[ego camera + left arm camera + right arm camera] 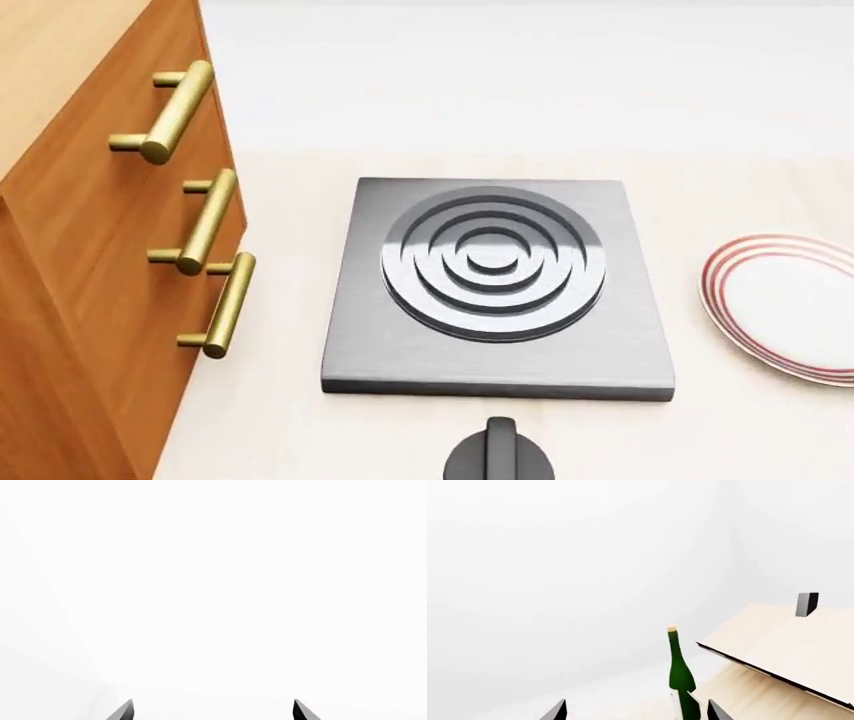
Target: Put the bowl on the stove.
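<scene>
Head view: the stove (497, 290) lies flat on the pale counter (747, 420), burner rings bare; relative to it, the black knob (501, 455) sits just off its near edge, the red-rimmed plate (787, 305) lies well apart on its right, and the wooden cabinet (94, 260) with brass handles (214, 222) stands on its left. The bowl appears in no view. Left gripper (213, 711) shows two fingertips spread apart with nothing between them against blank white; right gripper (635, 711) likewise has its tips spread and grasps nothing, with a green bottle (680, 677) standing beyond them beside a tilted pale board (780, 650).

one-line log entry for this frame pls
stove: bare | bowl: not in view | plate: beside stove | left gripper: open, empty | right gripper: open, empty
</scene>
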Controlling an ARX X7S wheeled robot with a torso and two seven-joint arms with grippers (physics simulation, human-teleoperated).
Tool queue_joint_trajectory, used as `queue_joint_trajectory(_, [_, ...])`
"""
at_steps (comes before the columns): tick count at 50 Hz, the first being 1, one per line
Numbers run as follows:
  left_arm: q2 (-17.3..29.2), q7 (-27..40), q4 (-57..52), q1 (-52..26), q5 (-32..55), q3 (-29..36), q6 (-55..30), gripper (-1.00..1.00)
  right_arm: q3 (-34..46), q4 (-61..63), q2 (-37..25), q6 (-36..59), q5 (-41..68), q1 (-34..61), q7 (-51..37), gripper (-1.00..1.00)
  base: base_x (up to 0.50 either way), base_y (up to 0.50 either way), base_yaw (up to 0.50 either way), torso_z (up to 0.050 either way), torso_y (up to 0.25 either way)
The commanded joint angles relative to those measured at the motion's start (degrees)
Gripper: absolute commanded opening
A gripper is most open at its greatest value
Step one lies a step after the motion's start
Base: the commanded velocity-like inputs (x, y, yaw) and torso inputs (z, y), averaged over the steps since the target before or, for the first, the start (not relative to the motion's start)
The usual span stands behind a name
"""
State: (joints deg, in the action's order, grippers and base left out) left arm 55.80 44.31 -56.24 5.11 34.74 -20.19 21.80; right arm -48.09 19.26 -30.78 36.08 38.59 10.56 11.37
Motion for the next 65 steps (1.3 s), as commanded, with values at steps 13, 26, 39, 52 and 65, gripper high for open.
queue_joint_trajectory(13, [-2.37,-1.65,1.43,0.06,-1.33,0.00,1.08,1.00,10.29,-7.21,-16.66,9.45,-6.61,-2.96,5.59,1.00,0.00,0.00,0.00,0.000,0.000])
queue_joint_trajectory(26, [-2.51,-1.78,1.73,0.03,-1.56,0.44,1.14,1.00,7.88,-7.00,-25.25,20.16,-4.21,-11.12,12.57,1.00,0.00,0.00,0.00,0.000,0.000])
queue_joint_trajectory(39, [-2.87,-1.98,2.20,-0.04,-1.72,0.93,1.42,1.00,8.35,-6.78,-26.99,21.91,-6.17,-17.45,14.78,1.00,0.00,0.00,0.00,0.000,0.000])
queue_joint_trajectory(52, [-3.13,-2.19,2.46,0.00,-1.89,1.31,1.51,1.00,8.59,-6.06,-27.03,22.10,-7.94,-22.31,16.05,1.00,0.00,0.00,0.00,0.000,0.000])
queue_joint_trajectory(65, [-3.57,-2.45,2.74,0.31,-2.29,1.52,1.61,1.00,10.47,-7.27,-25.53,20.03,-9.35,-23.12,15.49,1.00,0.00,0.00,0.00,0.000,0.000])
